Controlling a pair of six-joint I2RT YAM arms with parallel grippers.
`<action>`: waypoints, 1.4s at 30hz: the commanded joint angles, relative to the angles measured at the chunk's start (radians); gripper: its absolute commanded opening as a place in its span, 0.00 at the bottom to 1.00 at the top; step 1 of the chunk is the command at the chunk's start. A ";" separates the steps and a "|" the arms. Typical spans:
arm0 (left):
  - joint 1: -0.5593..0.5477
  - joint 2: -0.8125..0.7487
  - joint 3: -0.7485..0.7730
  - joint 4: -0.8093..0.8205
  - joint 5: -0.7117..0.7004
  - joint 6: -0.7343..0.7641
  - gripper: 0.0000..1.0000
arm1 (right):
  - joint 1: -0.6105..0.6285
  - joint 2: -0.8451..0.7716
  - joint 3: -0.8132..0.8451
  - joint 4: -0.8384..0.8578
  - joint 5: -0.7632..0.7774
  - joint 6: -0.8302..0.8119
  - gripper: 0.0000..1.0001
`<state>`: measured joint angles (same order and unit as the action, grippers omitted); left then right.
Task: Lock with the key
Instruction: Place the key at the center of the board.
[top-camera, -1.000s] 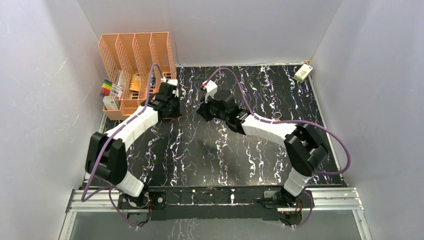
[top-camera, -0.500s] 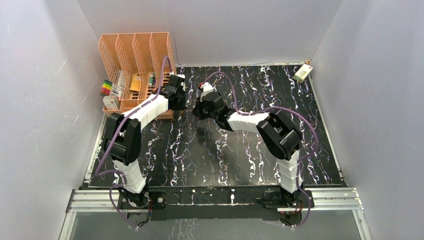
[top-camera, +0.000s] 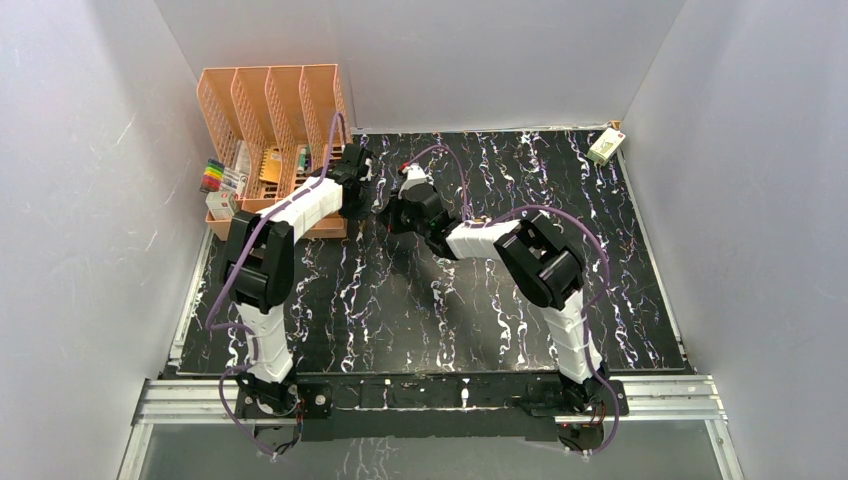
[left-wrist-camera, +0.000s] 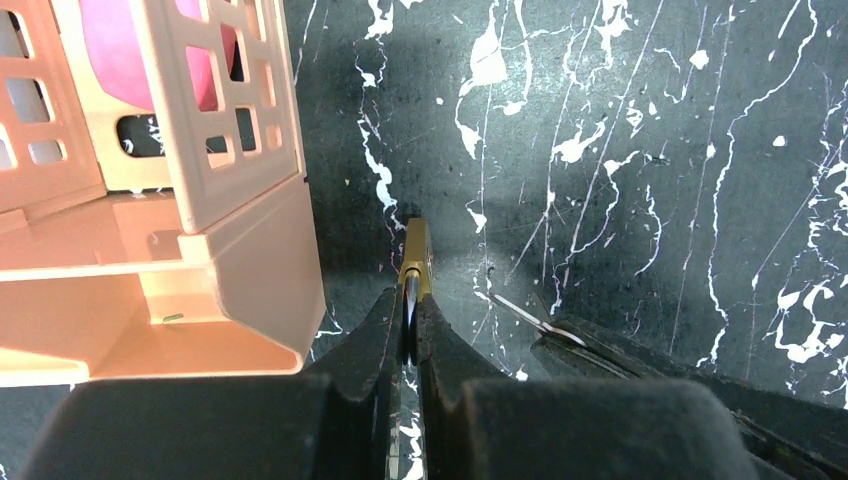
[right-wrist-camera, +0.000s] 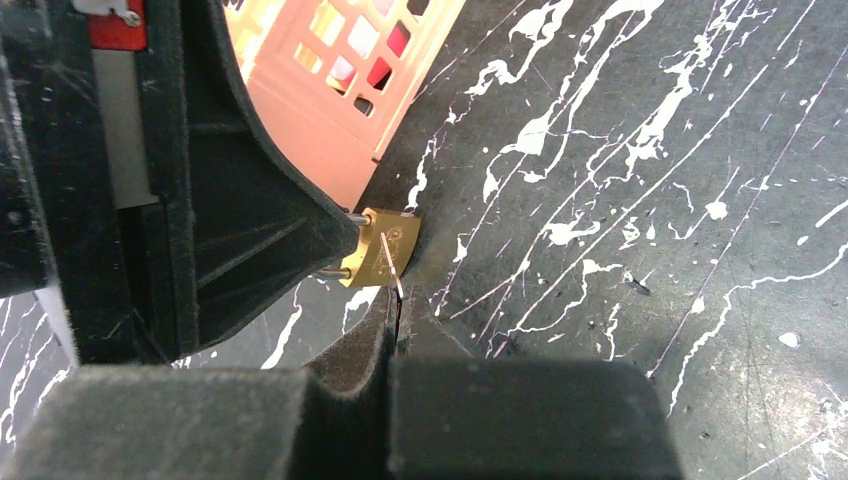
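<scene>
Far left, 10 o'clock corner of the black marbled table (top-camera: 480, 300): orange file rack (top-camera: 270, 110) with four slots, standing against the back wall. We see a multicoloured pack (top-camera: 212, 175) at its left side; the other contents are too small to name

Just right of the rack's near corner: left gripper (left-wrist-camera: 411, 305), fingers pinched narrow on the brass padlock (left-wrist-camera: 415, 250). In the left wrist view the padlock shows edge-on and pokes out toward 12 o'clock from the fingertips, just above the table and close beside the rack's right side wall. In the right wrist view two steel shackle legs run from the brass body back into the left fingers

At 4 o'clock of the padlock in the left wrist view: the key (left-wrist-camera: 522, 311), thin and silvery, held in the right gripper (right-wrist-camera: 395, 325), whose fingers are pressed together on it with no gap visible. A strip of table shows between key tip and padlock there. From the right wrist the blade crosses in front of the brass body. We cannot tell whether it touches or sits in a keyhole

In the top view both wrists meet near 11 o'clock of the table centre, the right one at 4 o'clock of the left

Far right, 1 o'clock corner: small white box (top-camera: 605, 147), well apart from both arms
</scene>
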<state>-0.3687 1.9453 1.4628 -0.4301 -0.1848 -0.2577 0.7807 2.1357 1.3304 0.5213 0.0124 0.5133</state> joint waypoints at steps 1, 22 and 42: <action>0.002 0.008 0.047 -0.077 -0.017 0.012 0.00 | 0.002 0.025 0.038 0.109 0.044 0.038 0.00; 0.011 0.056 0.126 -0.145 -0.008 0.033 0.00 | 0.004 0.118 0.056 0.166 0.066 0.112 0.00; 0.014 0.066 0.151 -0.169 0.020 0.041 0.22 | 0.002 0.161 -0.008 0.165 0.117 0.222 0.15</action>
<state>-0.3618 2.0090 1.5730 -0.5587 -0.1795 -0.2272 0.7826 2.2841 1.3571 0.7071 0.0731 0.7048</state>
